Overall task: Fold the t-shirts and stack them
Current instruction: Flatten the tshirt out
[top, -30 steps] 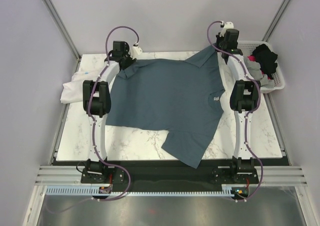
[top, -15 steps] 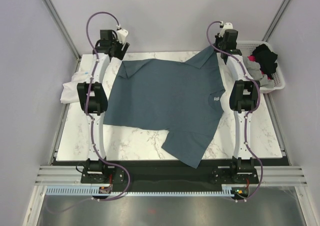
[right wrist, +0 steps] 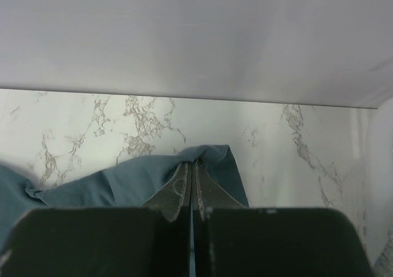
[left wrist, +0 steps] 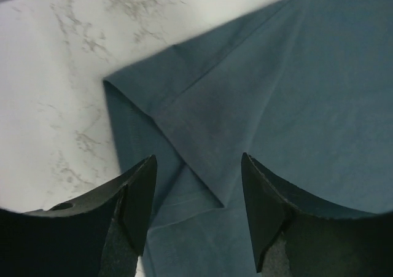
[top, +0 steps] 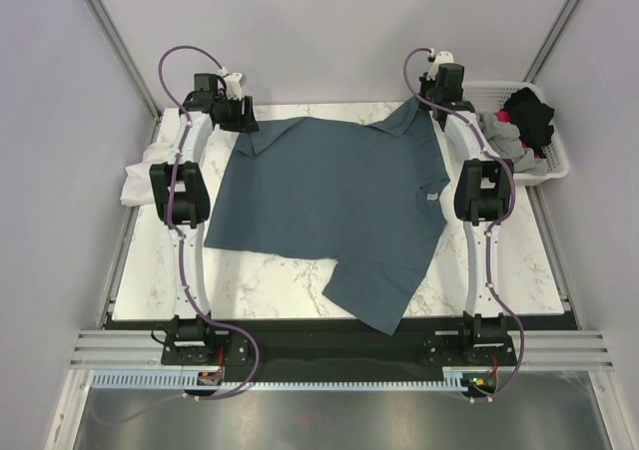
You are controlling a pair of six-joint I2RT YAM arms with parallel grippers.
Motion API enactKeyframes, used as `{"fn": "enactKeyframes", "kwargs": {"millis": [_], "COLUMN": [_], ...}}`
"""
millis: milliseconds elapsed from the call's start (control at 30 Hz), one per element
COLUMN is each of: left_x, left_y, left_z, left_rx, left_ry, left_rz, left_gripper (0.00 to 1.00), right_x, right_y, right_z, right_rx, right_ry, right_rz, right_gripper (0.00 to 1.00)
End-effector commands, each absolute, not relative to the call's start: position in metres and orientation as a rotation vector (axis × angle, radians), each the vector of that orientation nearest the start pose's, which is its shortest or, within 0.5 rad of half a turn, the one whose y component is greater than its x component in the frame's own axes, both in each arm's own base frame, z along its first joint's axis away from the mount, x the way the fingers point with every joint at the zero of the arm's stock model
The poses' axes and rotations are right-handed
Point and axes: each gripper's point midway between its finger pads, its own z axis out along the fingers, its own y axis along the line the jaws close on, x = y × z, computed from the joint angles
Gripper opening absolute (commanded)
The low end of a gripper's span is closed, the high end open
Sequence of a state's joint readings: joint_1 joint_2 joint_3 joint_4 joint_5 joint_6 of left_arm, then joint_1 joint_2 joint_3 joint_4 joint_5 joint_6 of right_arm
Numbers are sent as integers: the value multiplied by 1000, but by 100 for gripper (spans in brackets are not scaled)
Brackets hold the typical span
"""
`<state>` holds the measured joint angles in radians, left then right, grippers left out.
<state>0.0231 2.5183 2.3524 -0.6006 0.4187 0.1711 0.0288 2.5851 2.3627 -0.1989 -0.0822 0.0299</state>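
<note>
A slate-blue t-shirt [top: 334,206] lies spread over the marble table, one sleeve hanging toward the front edge. My left gripper [top: 243,119] is open and empty just above the shirt's far left corner, where a fold of cloth [left wrist: 202,148] lies between the fingers. My right gripper [top: 431,106] is shut on the shirt's far right corner [right wrist: 206,157], pinching it near the back wall. A white t-shirt [top: 150,166] lies bunched at the table's left edge.
A white lattice basket [top: 547,161] at the back right holds black [top: 529,111] and grey [top: 511,146] clothes. Walls close in behind and on both sides. Bare marble [top: 270,285] shows at the front left of the table.
My left wrist has turned at the shirt's far left corner, its gripper still open above it. The right gripper has shifted slightly left, holding its corner.
</note>
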Motion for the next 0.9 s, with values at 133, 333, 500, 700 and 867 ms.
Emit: {"fn": "enactKeyframes", "kwargs": {"millis": [133,333,500,700,867], "left_x": [626,633,640,656,666], "left_y": [-70,-65,-59,-47,-44], "left_z": [97,82,69,65,66], "left_rx": [253,237,233,218,207], "left_ry": [2255,2268,2271,2236,2209], "left_rz": [-591,-558,-522,-462,-451], "left_gripper": [61,59,58,58,59], "right_x": [701,699,697,694,692], "right_y": [44,44,42,42,46], "right_z": [171,172,171,171,168], "right_rx": [-78,-82,-85,-82,-87], "right_ry": [1913,1918,1922,1931,1941], "right_rz": [131,121,109,104,107], "right_gripper": [0,0,0,0,0]}}
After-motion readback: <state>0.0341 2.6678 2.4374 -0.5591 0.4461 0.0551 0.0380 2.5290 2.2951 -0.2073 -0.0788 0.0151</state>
